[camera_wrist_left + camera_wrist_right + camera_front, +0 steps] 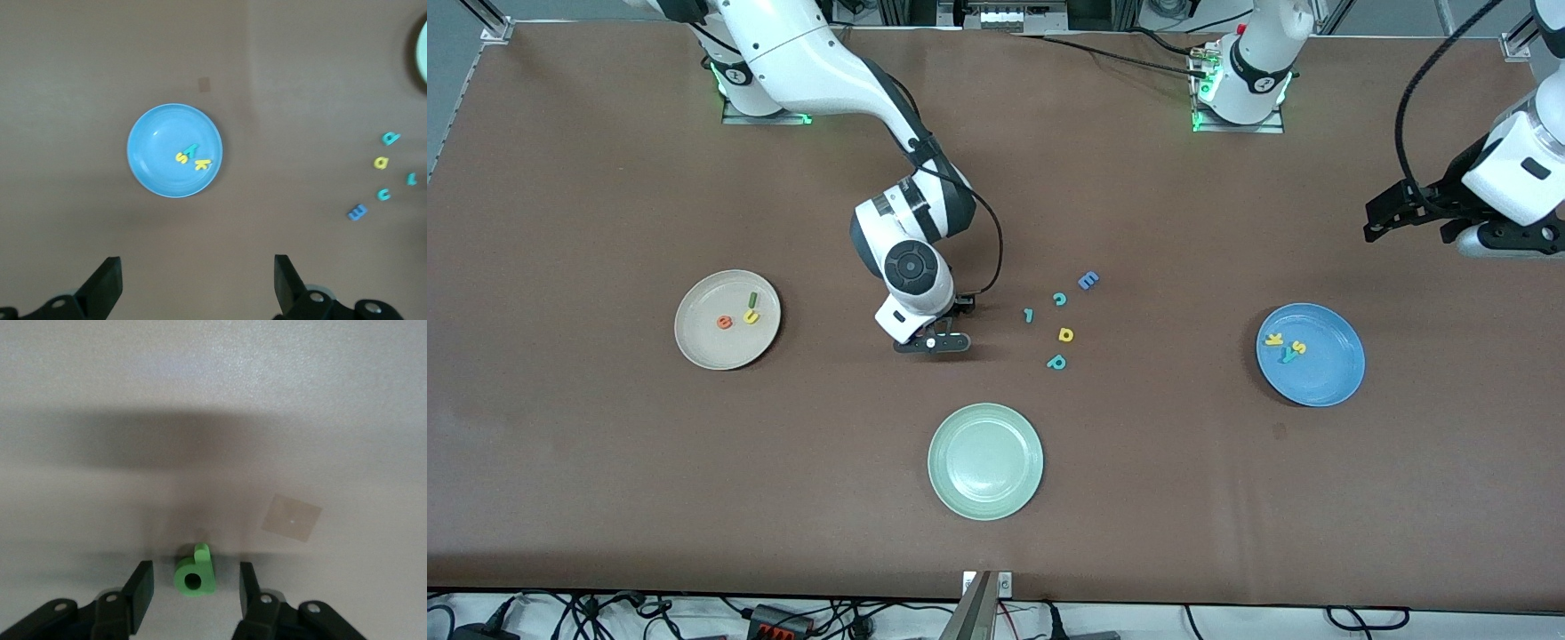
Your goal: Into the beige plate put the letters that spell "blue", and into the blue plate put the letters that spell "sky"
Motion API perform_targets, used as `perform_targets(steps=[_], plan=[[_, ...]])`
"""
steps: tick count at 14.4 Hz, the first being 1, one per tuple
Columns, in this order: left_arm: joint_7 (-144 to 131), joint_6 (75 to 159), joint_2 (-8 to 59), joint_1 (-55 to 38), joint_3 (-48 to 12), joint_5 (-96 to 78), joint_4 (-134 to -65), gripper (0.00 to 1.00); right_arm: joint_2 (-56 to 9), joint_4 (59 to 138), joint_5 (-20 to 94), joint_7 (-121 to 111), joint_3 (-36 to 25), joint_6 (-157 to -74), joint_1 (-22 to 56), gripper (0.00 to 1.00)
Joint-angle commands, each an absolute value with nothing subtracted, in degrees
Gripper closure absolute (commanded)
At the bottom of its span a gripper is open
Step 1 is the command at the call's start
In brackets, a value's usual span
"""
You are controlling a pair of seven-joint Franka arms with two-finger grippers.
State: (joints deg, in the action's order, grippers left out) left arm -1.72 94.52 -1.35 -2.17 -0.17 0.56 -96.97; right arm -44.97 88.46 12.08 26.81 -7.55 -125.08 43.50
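Note:
My right gripper (934,342) (193,587) is low over the table between the beige plate (711,351) and the loose letters. It is open, with the green "b" (195,573) lying between its fingers, a gap on each side. The beige plate holds the orange "e" (724,322), the yellow "u" (751,316) and the green "l" (753,299). The blue plate (1334,378) (150,153) holds the yellow "k" (1274,339), yellow "s" (1299,348) and teal "y" (1287,356). My left gripper (1374,222) (198,267) is moving, open, raised at the left arm's end of the table.
A pale green plate (985,460) sits nearest the front camera. Loose letters lie mid-table: a blue "E" (1088,281), a teal "c" (1059,299), a teal stroke (1029,315), a yellow "d" (1065,334) and a teal "p" (1056,362).

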Motion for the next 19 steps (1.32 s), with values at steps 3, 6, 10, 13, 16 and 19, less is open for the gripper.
perform_targets(steps=[3, 6, 10, 13, 16, 19], plan=[[-1.50, 95.19, -0.97, 2.11, -4.92, 2.20, -96.69, 0.00, -45.53, 87.36, 11.86, 27.68, -7.38, -124.98, 43.51, 0.57], [-1.67, 95.10, -0.88, 1.85, -5.18, 2.11, -96.42, 0.00, -45.53, 87.36, 11.78, 27.69, -7.38, -125.07, 43.51, 0.57], [-1.76, 95.01, -0.79, 2.02, -5.10, 2.11, -96.42, 0.00, -45.62, 87.36, 11.95, 27.77, -7.38, -125.07, 43.51, 0.58], [-1.76, 94.92, -0.88, 2.02, -5.10, 2.20, -96.42, 0.00, -45.88, 87.36, 11.95, 27.86, -7.38, -125.07, 43.51, 0.60], [-1.76, 94.92, -0.88, 1.93, -5.10, 2.20, -96.42, 0.00, -45.79, 87.36, 11.95, 27.86, -7.38, -125.07, 43.51, 0.71], [-1.76, 94.92, -0.88, 1.93, -5.19, 2.20, -96.42, 0.00, -45.53, 87.28, 11.95, 27.60, -7.38, -124.98, 43.42, 0.93]])
